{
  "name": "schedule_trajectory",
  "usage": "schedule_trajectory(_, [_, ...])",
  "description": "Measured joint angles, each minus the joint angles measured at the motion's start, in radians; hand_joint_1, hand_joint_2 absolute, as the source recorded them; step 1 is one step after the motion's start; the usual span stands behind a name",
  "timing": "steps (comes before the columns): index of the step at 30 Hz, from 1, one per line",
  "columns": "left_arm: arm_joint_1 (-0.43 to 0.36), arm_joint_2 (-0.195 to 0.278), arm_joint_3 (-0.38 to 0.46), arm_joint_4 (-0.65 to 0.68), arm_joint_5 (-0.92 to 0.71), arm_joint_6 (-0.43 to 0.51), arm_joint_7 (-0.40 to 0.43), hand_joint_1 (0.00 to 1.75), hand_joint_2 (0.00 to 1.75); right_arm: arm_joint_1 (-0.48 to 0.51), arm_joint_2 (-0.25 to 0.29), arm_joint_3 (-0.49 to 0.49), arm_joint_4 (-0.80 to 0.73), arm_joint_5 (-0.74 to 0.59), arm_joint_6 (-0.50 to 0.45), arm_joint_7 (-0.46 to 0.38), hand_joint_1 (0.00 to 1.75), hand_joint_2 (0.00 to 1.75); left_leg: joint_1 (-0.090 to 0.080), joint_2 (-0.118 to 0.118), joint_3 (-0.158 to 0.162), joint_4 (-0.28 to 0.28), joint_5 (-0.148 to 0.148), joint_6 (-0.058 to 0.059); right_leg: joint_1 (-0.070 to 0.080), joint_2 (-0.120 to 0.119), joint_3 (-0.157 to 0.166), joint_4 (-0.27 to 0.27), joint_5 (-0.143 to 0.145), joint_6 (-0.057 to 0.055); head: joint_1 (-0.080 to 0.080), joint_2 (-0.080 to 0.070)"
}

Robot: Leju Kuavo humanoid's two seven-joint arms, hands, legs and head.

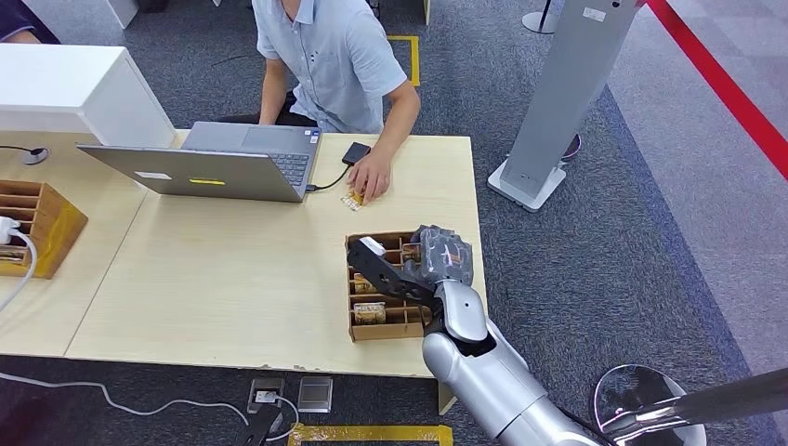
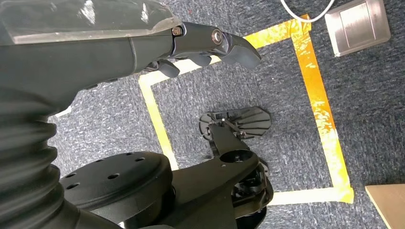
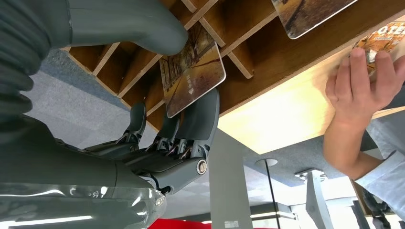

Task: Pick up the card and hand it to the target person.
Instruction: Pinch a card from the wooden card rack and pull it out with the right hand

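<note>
Pinching the card (image 3: 192, 71), the right hand (image 3: 162, 119) reaches into the wooden organizer (image 1: 356, 327).

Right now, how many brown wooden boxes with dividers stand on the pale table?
2. One wooden box stands at the table's left edge; the other box, near its right edge, is where the right hand pinches a picture card. More may lie out of frame.
</note>
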Motion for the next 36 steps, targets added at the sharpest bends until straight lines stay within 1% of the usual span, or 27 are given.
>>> schedule_trajectory(4, [0.000,0.000,0.000,0.000,0.000,0.001,0.001,0.00,1.75,0.000,-0.003,0.000,0.000,-0.004,0.001,-0.003,0.93,1.75,0.000,0.000,0.000,0.000,0.000,0.000,0.000,0.000,0.000,0.000,0.000,0.000,0.000,0.000])
schedule_trajectory(8, [0.000,0.000,0.000,0.000,0.000,0.002,0.001,0.00,1.75,0.000,-0.003,0.000,0.000,-0.008,0.001,-0.007,1.03,1.75,0.000,0.000,0.000,0.000,0.000,0.000,0.000,0.000,0.000,0.000,0.000,0.000,0.000,0.000])
schedule_trajectory(20, [0.000,0.000,0.000,0.000,0.000,0.002,0.000,0.00,1.75,-0.003,-0.003,0.000,0.002,-0.016,0.001,-0.017,1.54,1.75,0.000,0.000,0.000,0.000,0.000,0.000,0.000,0.000,0.000,0.000,0.000,0.000,0.000,0.000])
schedule_trajectory(23, [0.000,0.000,0.000,0.000,0.000,0.002,0.000,0.00,1.75,-0.004,-0.003,0.001,0.002,-0.018,0.000,-0.021,1.59,1.75,0.000,0.000,0.000,0.000,0.000,0.000,0.000,0.000,0.000,0.000,0.000,0.000,0.000,0.000])
schedule_trajectory(30, [0.000,0.000,0.000,0.000,-0.011,0.009,0.006,0.00,1.75,-0.005,-0.004,0.001,0.002,-0.026,-0.002,-0.025,1.59,1.75,0.000,0.000,0.001,0.000,0.000,0.000,0.000,0.000,0.001,0.000,0.000,0.000,0.000,0.000])
schedule_trajectory(36, [0.001,0.000,0.000,0.000,-0.011,0.013,-0.005,0.00,1.75,-0.002,-0.008,0.001,-0.006,-0.031,-0.012,-0.031,1.59,1.75,0.000,0.000,0.001,0.000,0.000,0.000,0.000,0.000,0.001,0.000,0.000,0.000,0.000,0.000])
